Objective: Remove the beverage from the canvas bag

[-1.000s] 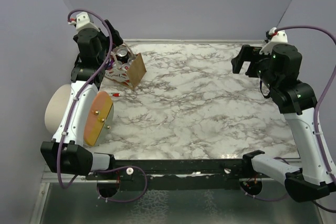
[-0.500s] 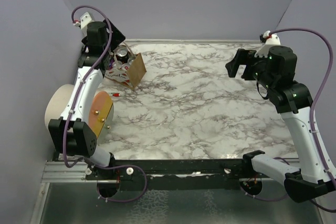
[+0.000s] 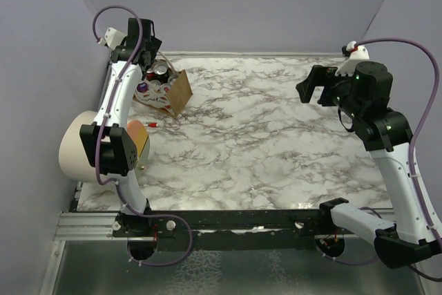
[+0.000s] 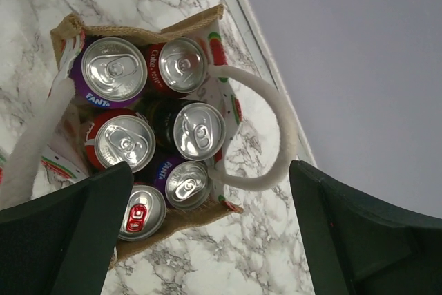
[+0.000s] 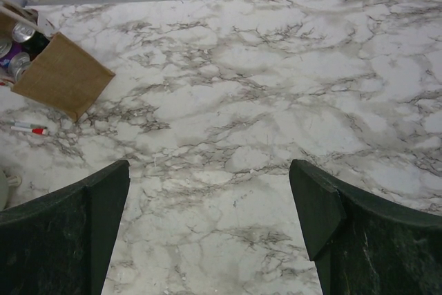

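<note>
Left fingers (image 4: 76, 240), spread and empty, hang above the bag (image 4: 183, 217); its cans (image 4: 199, 130) stand upright, tops facing them. Right fingers (image 5: 69, 240) spread too.

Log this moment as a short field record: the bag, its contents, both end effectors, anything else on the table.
canvas bag: upright at the table's far left corner, top open
cans: six, upright inside the bag, tops showing; two are purple Fantas
left end effector: open, above the bag's opening, holding nothing
right end effector: open, over bare marble table, away from the bag
other items: cream cylinder with orange disc; small red-and-white pen
task state: no can removed yet
</note>
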`<state>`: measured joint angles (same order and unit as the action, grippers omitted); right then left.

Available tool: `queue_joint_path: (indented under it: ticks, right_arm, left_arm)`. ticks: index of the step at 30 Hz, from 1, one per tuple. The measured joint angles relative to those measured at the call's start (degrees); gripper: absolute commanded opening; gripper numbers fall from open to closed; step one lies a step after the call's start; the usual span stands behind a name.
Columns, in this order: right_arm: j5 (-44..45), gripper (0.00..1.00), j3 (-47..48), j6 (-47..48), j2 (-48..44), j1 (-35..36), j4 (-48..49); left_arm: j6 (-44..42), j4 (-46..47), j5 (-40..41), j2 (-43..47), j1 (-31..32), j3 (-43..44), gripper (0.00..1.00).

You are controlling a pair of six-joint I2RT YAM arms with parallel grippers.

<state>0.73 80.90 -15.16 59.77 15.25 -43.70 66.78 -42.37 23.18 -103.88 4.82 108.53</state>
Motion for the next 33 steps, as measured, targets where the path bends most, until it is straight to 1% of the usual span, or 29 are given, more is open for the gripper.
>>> queue_joint_path:
  ticks: [2,4,6,8,9,12,15,18,22,26,31,33]
  right_arm:
    - [0.0,0.99,0.0,0.0,-0.2,0.0,0.0]
    - [0.0,0.99,-0.1,0.0,-0.3,0.0,0.0]
    - [0.0,0.99,-0.3,0.0,-0.4,0.0,0.0]
    - [-0.2,0.99,-0.7,0.0,-0.5,0.0,0.0]
    - [-0.2,0.99,-0.8,0.0,-0.5,0.0,0.0]
    - [-0.7,0.99,-0.9,0.0,-0.5,0.0,0.0]
    - [-1.3,0.99,-0.9,0.0,-0.5,0.0,0.0]
    - [-2.1,0.99,-1.2,0.0,-0.6,0.0,0.0]
    - [-3.6,0.99,-2.0,0.0,-0.6,0.0,0.0]
    - [-4.5,0.99,-2.1,-0.1,-0.6,0.0,0.0]
    - [-5.2,0.99,-2.1,-0.1,-0.4,0.0,0.0]
    - [-5.2,0.99,-2.1,0.0,-0.3,0.0,0.0]
  left_arm:
    - [1.5,-2.1,0.5,-1.6,0.0,1.0,0.98]
    - [1.7,-2.8,0.9,-2.3,0.0,1.0,0.93]
    - [0.8,-1.4,0.8,-2.5,-0.1,0.7,0.9]
    - [-0.6,0.5,0.5,-2.5,-0.3,0.5,0.84]
    - [-1.6,1.7,0.2,-2.6,-0.5,0.5,0.83]
    - [-5.9,5.5,-1.5,-3.1,-0.7,0.5,0.83]
    - [-8.1,7.6,-2.5,-3.5,-0.8,0.5,0.86]
    - [-10.0,9.0,-2.9,-3.5,-0.8,0.4,0.89]
    - [-11.0,10.4,-3.8,-3.5,-0.7,0.4,0.9]
    - [-11.0,13.2,-5.4,-3.5,-0.7,-0.5,0.83]
    - [-10.7,13.3,-6.7,-4.2,-0.7,-0.2,0.75]
    - [-10.7,13.3,-7.0,-5.2,-0.6,0.9,0.7]
